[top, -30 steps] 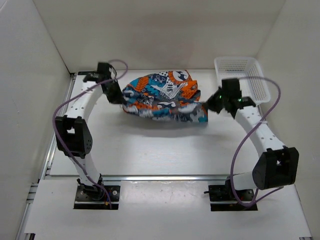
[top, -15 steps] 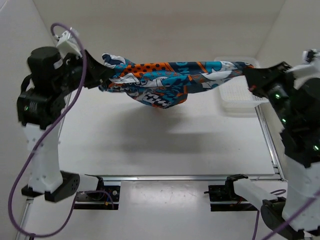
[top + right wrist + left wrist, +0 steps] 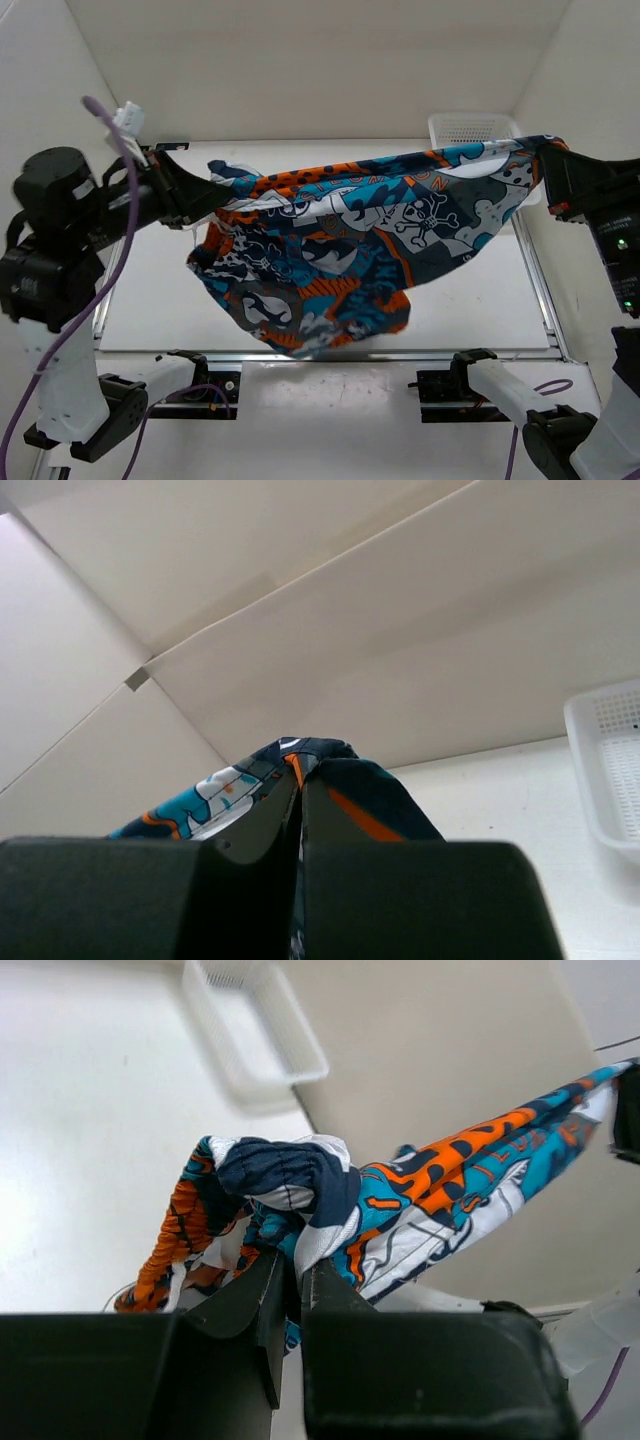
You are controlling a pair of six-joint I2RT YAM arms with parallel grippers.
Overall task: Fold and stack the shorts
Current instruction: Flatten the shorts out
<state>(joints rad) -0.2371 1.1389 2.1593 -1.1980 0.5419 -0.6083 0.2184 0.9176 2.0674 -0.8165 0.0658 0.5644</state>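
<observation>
The shorts (image 3: 340,250), a patchwork print of orange, teal, navy and white with skulls, hang spread in the air between my two raised arms, well above the table. My left gripper (image 3: 205,197) is shut on the gathered waistband end, which also shows in the left wrist view (image 3: 290,1185) bunched above the closed fingers (image 3: 262,1295). My right gripper (image 3: 545,150) is shut on the other top corner (image 3: 310,755), pinched between its closed fingers (image 3: 335,810). The lower part of the shorts droops toward the near table edge.
A white perforated basket (image 3: 470,128) stands at the back right of the table; it also shows in the left wrist view (image 3: 255,1025) and the right wrist view (image 3: 605,760). White enclosure walls stand on three sides. The table (image 3: 470,300) lies beneath the hanging shorts.
Both arms have lifted the shorts off the table from a crumpled heap. In the last half second the fabric has unfurled and now hangs lower and wider toward the camera.
</observation>
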